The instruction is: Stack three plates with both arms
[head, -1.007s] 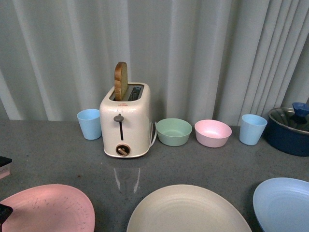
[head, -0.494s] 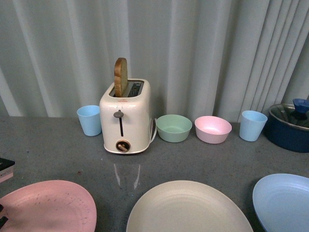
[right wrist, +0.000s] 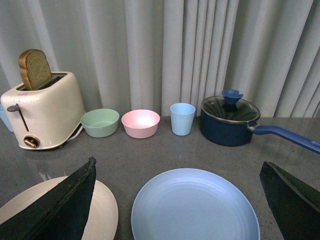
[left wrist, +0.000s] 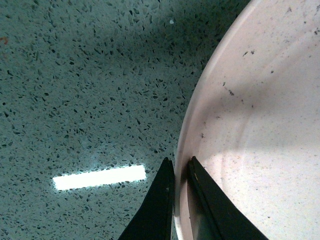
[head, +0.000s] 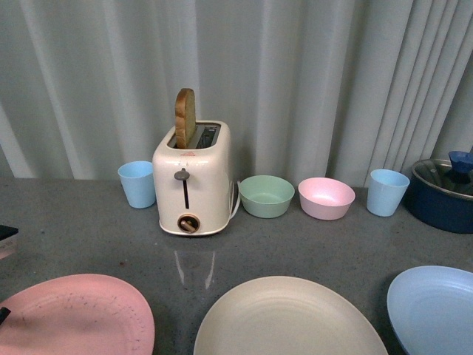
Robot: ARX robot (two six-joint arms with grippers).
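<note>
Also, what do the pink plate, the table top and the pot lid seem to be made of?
The pink plate: probably matte plastic or fibre composite; dull surface with tiny dark specks, no glaze shine. The table top: looks like polished speckled stone; it mirrors a bright light. The pot lid: likely clear glass, see-through and reflective, with a blue knob, perhaps plastic.

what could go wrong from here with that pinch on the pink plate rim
The left gripper pinches only the thin rim of the pink plate; lifted from one edge, the wide plate may tilt or slip out.
Carried toward the cream plate, its low edge might scrape the counter or knock that plate.
The right gripper hangs open over the blue plate; both arms heading for the middle may cross paths.
</note>
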